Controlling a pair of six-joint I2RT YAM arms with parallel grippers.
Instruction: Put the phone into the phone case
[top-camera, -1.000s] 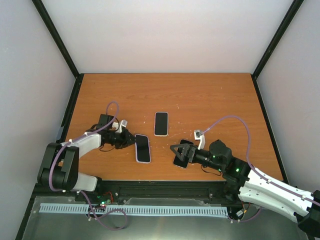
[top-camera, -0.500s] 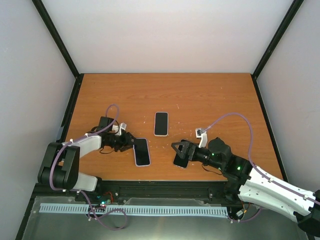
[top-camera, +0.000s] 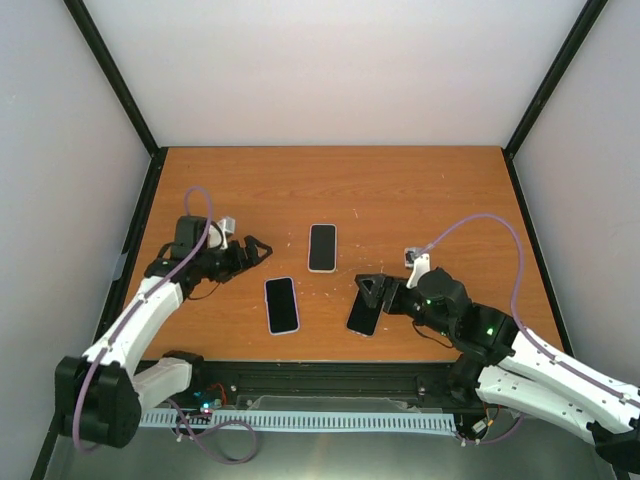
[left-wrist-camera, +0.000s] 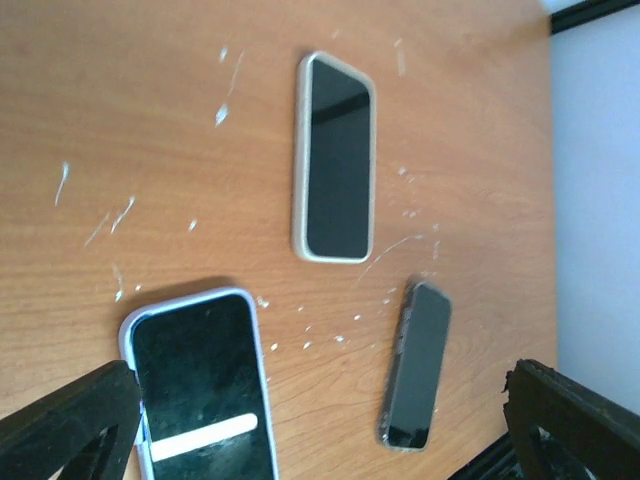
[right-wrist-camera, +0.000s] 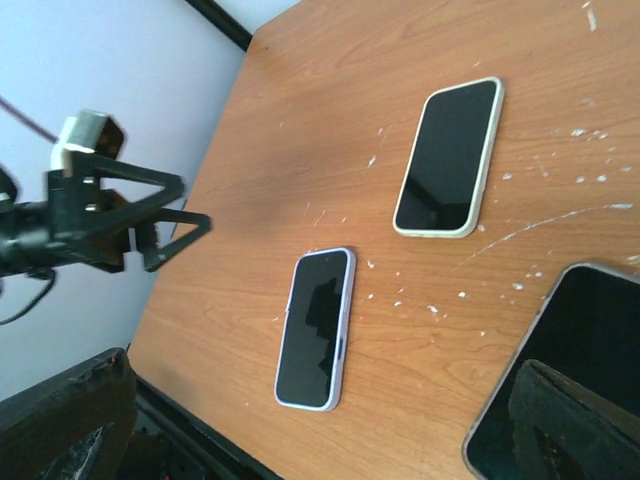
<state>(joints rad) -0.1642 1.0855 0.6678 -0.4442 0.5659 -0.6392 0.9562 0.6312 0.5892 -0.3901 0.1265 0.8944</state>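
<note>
Overhead and wrist views of a desk (top-camera: 420, 190) carrying three phone-shaped slabs, all lying flat with their long axes running roughly from the near edge toward the far edge.

(a) A dark phone (top-camera: 364, 314) with no coloured rim, judged to be the task's phone, lies near the desk's near edge, right of centre, its far end tipped slightly rightward. The right pincer (top-camera: 368, 290) hovers high over its far end with fingers spread wide and nothing between them. In the right wrist view the phone's corner sits close against one finger (right-wrist-camera: 560, 420).

(b) A lilac-rimmed slab (top-camera: 282, 305) lies left of the dark phone, apart from it.

(c) A cream-rimmed slab (top-camera: 322, 247) lies farther back, between the two arms. Whether either rimmed slab is an empty case or a case already filled cannot be told, since both show dark faces.

(d) The left pincer (top-camera: 258, 250) is raised to the far left of the lilac slab, likewise spread wide and empty, its fingers (left-wrist-camera: 70, 425) framing all three slabs from above.

The governing relation is that the dark phone lies directly under the right pincer, well apart from the left one. The right arm is therefore the nearer, and its likely grasp spans the phone's short width, across the long axis.
</note>
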